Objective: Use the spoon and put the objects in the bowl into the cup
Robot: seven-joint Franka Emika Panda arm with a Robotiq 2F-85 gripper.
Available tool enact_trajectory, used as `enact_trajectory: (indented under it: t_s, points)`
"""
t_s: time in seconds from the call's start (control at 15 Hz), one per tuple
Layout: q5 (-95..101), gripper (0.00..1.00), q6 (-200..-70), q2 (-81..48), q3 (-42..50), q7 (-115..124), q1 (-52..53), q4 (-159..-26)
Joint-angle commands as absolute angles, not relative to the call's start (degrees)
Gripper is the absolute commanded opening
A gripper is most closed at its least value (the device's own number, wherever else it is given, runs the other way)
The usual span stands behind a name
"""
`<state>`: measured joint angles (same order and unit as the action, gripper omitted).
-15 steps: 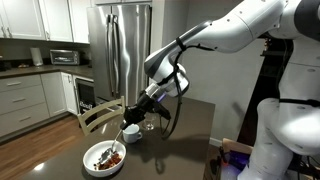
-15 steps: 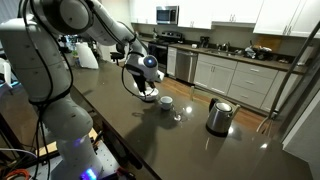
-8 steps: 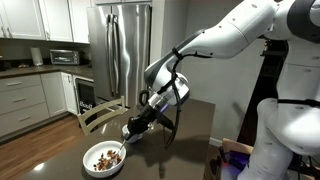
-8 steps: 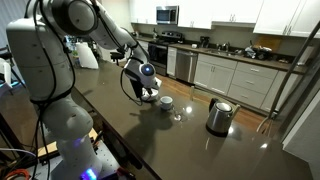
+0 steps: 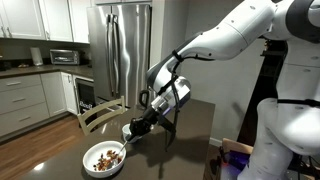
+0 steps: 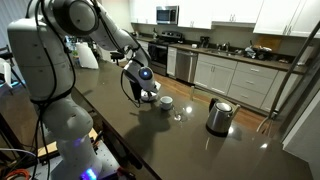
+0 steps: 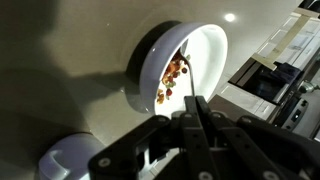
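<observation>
Spoon (image 7: 190, 85) is held by its thin handle in the gripper (image 7: 203, 128), which is clenched on it. The handle comes out between the fingers and runs up in the wrist view to the bowl (image 7: 210, 45). The spoon tip lies over the inside of the bowl, at the edge of the heap of brown and reddish bits (image 7: 172, 78). It cannot be told whether the tip touches the bits or carries any of them.

The bowl stands on the dark table (image 7: 70, 70), and the cup (image 7: 62, 160) stands near it, apart from it, on the side of the gripper. In an exterior view the gripper (image 5: 140, 125) hangs low, just beside the cup (image 5: 131, 132), and the bowl (image 5: 105, 158) is beside them, toward the camera. The arm (image 5: 215, 40) reaches down from above at a slant.

Several things could go wrong from here. The handle is thin and smooth, so it could turn in the grip and let the bits fall on the table. The bits are small and roll easily, so a quick or tilted lift would lose them. The cup is close beside the gripper, so a low move could knock it over. A hard push with the spoon could slide the bowl.
</observation>
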<state>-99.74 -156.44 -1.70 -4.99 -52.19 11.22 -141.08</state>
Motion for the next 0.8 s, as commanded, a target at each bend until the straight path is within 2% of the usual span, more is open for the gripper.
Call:
enact_trajectory:
  t_s: [0.0,0.6,0.67,0.73]
  points:
    - [-106.24,0.05,-155.49,-2.03,-4.38,-58.19,10.72,-142.0]
    - [-110.28,0.06,-153.42,-3.78,-2.82,-60.65,10.85,-142.27]
    - [-110.02,0.32,-153.61,-3.77,-2.76,-60.4,10.96,-142.26]
    - [-109.86,0.32,-153.86,-3.78,-2.72,-60.22,11.03,-142.32]
